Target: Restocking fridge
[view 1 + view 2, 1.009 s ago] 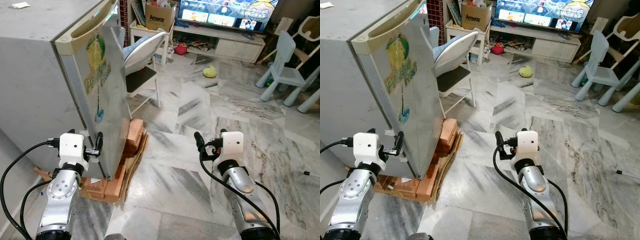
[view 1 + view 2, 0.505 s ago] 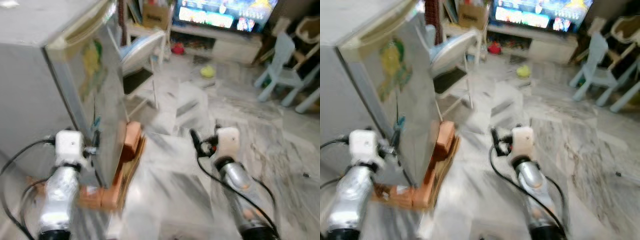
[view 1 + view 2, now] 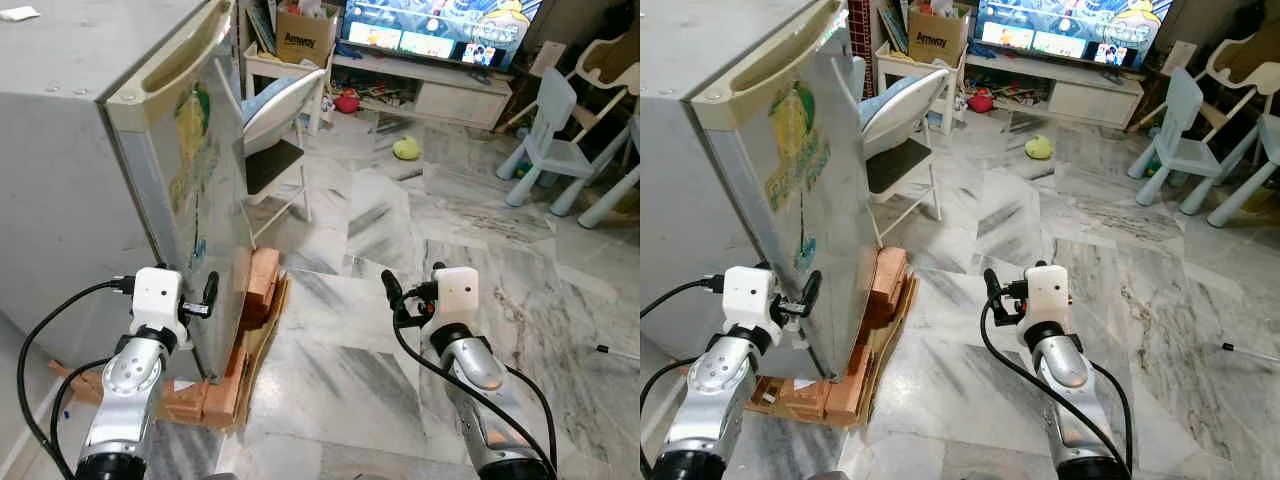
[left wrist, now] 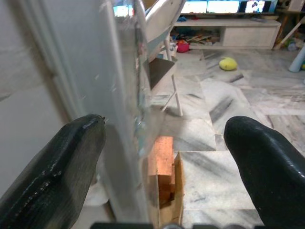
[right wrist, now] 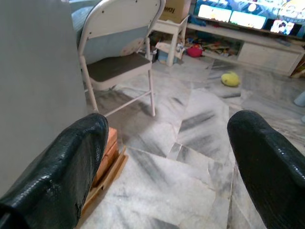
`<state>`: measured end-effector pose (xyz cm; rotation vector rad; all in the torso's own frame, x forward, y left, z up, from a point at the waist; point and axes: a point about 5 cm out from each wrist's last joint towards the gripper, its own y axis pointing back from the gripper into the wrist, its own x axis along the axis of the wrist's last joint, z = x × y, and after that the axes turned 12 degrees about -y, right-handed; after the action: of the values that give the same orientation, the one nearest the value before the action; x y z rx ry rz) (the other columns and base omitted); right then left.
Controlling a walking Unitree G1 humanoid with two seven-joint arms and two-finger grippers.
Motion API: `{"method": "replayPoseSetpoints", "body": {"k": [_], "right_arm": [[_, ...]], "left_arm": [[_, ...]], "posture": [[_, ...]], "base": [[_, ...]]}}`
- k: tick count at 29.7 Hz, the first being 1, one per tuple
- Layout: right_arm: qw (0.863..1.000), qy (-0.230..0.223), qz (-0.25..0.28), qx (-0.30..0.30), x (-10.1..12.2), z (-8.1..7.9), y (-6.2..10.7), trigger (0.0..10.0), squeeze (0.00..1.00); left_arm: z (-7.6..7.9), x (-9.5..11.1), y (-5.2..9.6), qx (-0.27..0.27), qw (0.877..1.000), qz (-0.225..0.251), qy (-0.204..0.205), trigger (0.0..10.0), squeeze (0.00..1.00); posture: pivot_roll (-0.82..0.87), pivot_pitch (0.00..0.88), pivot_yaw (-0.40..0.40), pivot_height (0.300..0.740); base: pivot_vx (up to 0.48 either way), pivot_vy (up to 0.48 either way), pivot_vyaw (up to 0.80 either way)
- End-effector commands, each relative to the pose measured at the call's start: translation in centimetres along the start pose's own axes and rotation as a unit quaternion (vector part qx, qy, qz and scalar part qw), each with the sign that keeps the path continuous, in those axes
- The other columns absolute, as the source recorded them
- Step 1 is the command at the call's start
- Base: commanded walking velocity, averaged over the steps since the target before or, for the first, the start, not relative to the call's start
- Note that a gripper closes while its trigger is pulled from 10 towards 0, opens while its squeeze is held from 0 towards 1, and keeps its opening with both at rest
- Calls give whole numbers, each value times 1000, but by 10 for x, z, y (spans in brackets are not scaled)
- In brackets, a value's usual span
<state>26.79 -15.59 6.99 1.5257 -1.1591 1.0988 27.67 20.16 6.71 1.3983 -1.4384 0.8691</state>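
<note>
Two claws up, both empty. Left claw (image 4: 162,157) spread wide, straddling the free edge of the fridge (image 3: 80,170) door (image 3: 215,200): one finger (image 4: 52,167) toward the cabinet side, the other out over open floor (image 3: 340,370), door edge between them, not yet pinched. Right claw (image 5: 167,162) also spread wide, hovering well off to the side of the door, facing a folding chair (image 5: 121,47) beyond it.

Fridge right at the left claw, perched on wooden blocks (image 3: 255,300) just below and ahead of it. Door looks shut or barely ajar; hard to tell.

Risks, as judged from here:
- Pulling hard on the door could rock or slide the fridge on its blocks.
- Closing on the thin edge off-centre could let it slip out.
- Swinging the door wide could knock the chair standing close behind it.
- Cable (image 3: 40,340) looping off the left arm could snag.

Count: one fridge, one folding chair, one yellow toy (image 3: 405,148) on the floor far ahead, one TV (image 3: 440,25), one carton (image 3: 308,35). No goods for stocking near either claw.
</note>
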Motion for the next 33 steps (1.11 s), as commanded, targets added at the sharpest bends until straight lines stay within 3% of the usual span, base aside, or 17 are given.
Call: {"method": "replayPoseSetpoints", "body": {"k": [1, 6, 14, 24, 33], "right_arm": [[1000, 4, 1, -7, 2, 4, 2, 10000, 0], [1000, 5, -1, -9, 2, 5, 4, 10000, 0], [1000, 4, -9, -15, -1, 9, 8, 10000, 0], [1000, 1, -12, -13, -1, 7, 6, 10000, 0], [1000, 5, -16, -13, -2, 9, 7, 10000, 0]], "left_arm": [[3, 3, -4, -15, 1000, 1, 0, 10000, 0], [-4, 4, -16, -4, 1000, -6, -10, 10000, 0], [-19, -10, -15, 20, 998, -51, -32, 10000, 0], [-24, -11, -21, 27, 997, -64, -39, 10000, 0], [-23, 13, -51, 11, 999, -36, -35, 10000, 0]], "posture": [[32, 37, -91, 740], [18, 41, -84, 740], [20, 56, -77, 740], [21, 51, -76, 740], [14, 41, -81, 740]], "base": [[0, 0, 0], [0, 0, 0], [0, 0, 0], [0, 0, 0], [0, 0, 0]]}}
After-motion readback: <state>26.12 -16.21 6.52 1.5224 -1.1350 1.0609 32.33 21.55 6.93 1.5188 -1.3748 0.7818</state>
